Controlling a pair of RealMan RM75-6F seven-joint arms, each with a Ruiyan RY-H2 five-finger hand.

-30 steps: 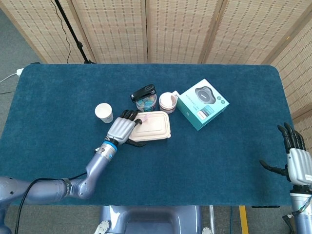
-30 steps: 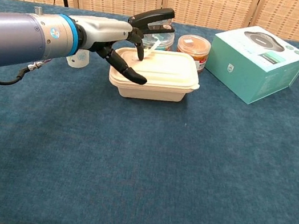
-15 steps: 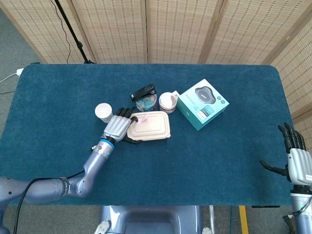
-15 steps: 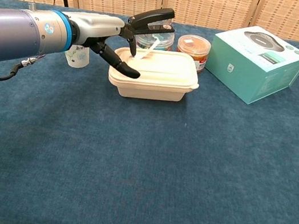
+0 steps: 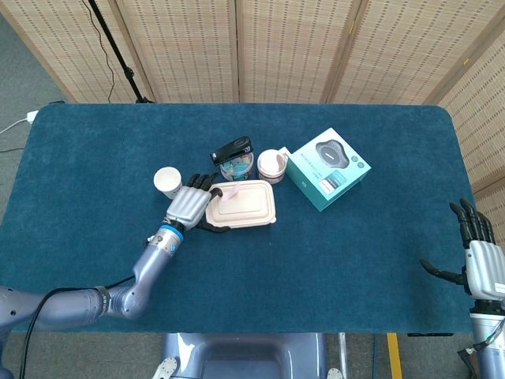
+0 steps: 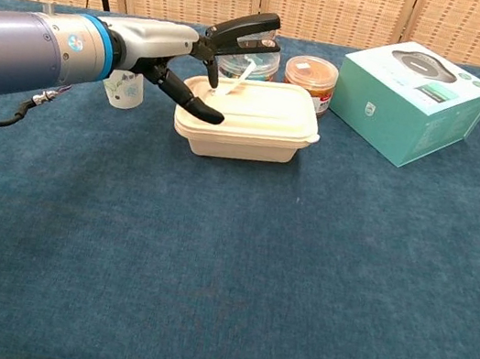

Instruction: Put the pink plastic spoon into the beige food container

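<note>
One left hand (image 5: pixel 190 206) beside beige food container (image 5: pixel 246 206), pink plastic spoon (image 5: pixel 230 190) on its rim

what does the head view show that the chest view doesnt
Only the head view shows the right hand, idle off the table's right edge with fingers spread, plus the whole blue table and the floor around it.

Only the chest view shows the side walls of the beige food container.

Both share the left hand at the container's left end, the pink plastic spoon, the paper cup, the stapler and the teal box.
</note>
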